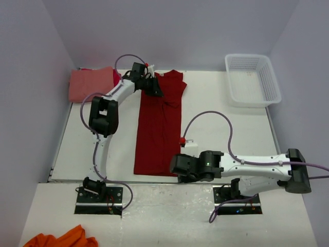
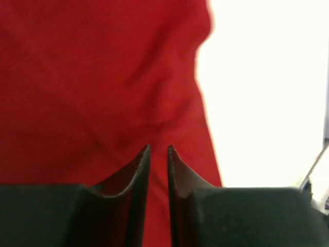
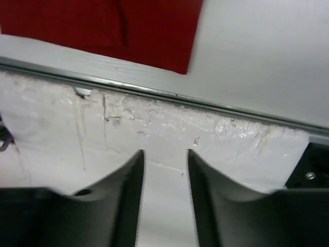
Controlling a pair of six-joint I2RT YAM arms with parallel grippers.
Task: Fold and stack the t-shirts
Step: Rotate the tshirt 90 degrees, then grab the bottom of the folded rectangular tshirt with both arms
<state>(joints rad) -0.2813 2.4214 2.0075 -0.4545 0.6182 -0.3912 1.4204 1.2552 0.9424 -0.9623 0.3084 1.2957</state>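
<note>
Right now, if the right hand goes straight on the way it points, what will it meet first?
Probably the rough white ledge just ahead of the right hand; the dark red t-shirt lies beyond. Depth is unclear.

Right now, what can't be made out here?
1. Grip of left end effector: left wrist view shows it near-closed over the dark red t-shirt, pinch unclear; top view, left arm hides it.
2. Most of brighter red t-shirt: top view, behind left arm.
3. Rest of orange cloth: cut by top view's bottom edge.
</note>
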